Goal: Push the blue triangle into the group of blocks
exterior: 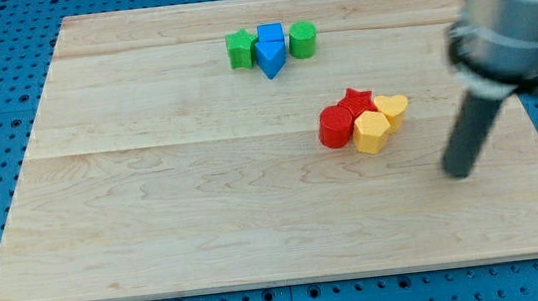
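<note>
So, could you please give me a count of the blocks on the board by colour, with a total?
Green: 2, a star-like block and a cylinder
Blue: 2, a cube and a triangle
Red: 2, a star and a cylinder
Yellow: 2, a heart and a hexagon
Total: 8 blocks

The arm's end is a pale grey-white cylindrical housing, blurred at the view's top right. Beneath it sits a black collar ring. From that collar a straight, dark grey, smooth rod runs down to my tip (460, 172), blunt and rounded.
</note>
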Controlling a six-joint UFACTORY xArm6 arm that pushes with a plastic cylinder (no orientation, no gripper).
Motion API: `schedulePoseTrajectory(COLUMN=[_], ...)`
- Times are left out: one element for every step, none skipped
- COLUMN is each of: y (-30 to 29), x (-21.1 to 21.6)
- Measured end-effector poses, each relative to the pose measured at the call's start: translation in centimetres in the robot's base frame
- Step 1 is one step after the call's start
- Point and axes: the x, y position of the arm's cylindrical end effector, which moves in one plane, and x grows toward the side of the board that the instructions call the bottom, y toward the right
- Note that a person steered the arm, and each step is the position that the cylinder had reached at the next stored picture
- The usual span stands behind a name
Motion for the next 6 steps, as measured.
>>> schedulePoseTrajectory(y=[4.1,0.8,-7.8,-17.3,-23.3,-25.4], x=[-9.1,-18.6,-23.4,-22.8,-18.2,-12.5])
